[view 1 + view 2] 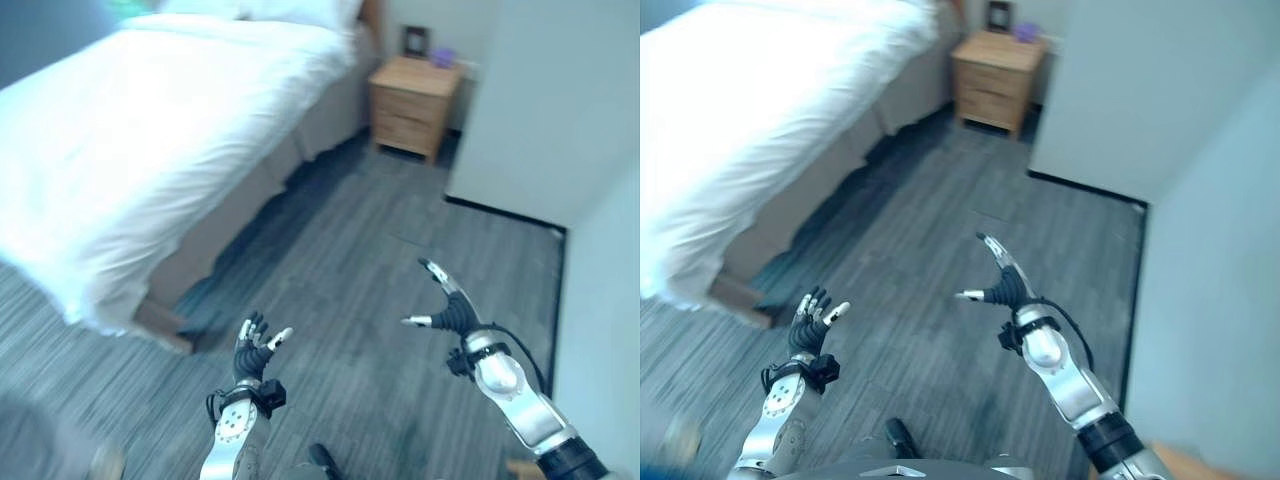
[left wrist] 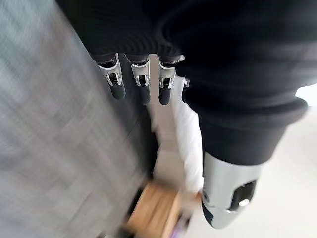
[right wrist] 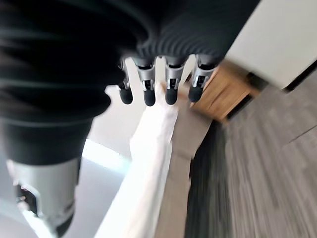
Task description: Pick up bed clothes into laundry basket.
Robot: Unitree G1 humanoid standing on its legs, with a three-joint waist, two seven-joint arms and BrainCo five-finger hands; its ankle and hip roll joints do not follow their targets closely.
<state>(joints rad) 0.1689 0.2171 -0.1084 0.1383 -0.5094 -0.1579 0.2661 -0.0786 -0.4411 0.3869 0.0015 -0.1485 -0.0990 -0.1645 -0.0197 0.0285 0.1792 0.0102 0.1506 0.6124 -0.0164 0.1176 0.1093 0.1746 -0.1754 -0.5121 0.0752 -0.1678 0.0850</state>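
1. Left robot hand (image 1: 256,345) is hovering at lower centre, fingers relaxed, holding nothing.
2. Right robot hand (image 1: 452,308) is spreading its fingers, empty.
3. White bedding (image 1: 150,130) is lying on the bed at upper left.

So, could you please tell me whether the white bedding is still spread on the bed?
Spread on the bed: the white bedding covers the mattress and drapes over its side. Both hands are open and empty above the floor.
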